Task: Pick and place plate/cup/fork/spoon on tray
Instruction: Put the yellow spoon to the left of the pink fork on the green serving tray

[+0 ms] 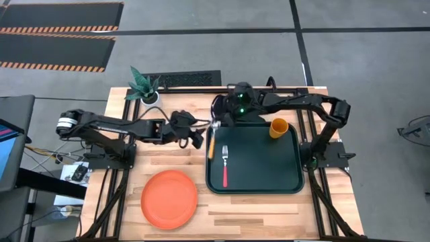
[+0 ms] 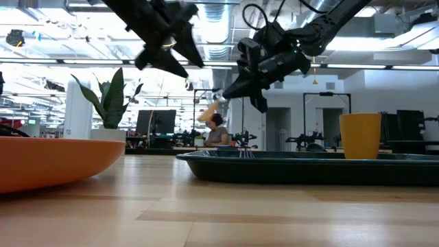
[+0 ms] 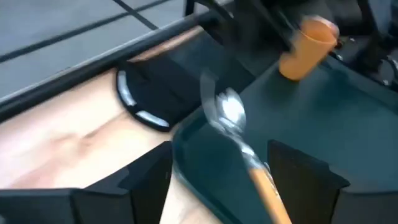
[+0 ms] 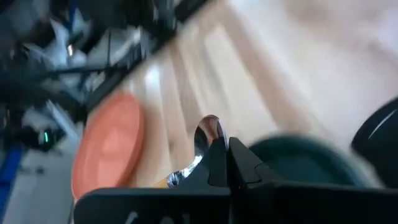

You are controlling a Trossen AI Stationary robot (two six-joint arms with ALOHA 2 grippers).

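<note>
The spoon [image 1: 211,140], with a silver bowl and an orange-yellow handle, hangs in the air over the left rim of the dark tray [image 1: 269,178]. My right gripper [image 1: 218,122] is shut on it. My left gripper [image 1: 199,139] is open, clear of the spoon, up and to the left of it. The fork [image 1: 225,165] lies on the tray's left part. The orange cup [image 1: 279,128] stands upright in the tray's far right corner. The orange-red plate [image 1: 169,197] lies flat on the table, near and left of the tray. My right gripper pinches the spoon between its two shut fingers [image 4: 239,163], close behind the bowl [image 4: 208,132], which sticks out past the fingertips. The fingers come slanting down from the far right. The spoon is lifted clear, and its handle [image 2: 206,113] slopes down below the gripper.
A white pot [image 1: 150,97] with a green plant stands at the table's far left. A dark oven mitt [image 3: 149,93] lies beyond the tray's far left corner. A person [image 2: 218,129] shows far off in the room behind. Bare wood lies in front of the tray.
</note>
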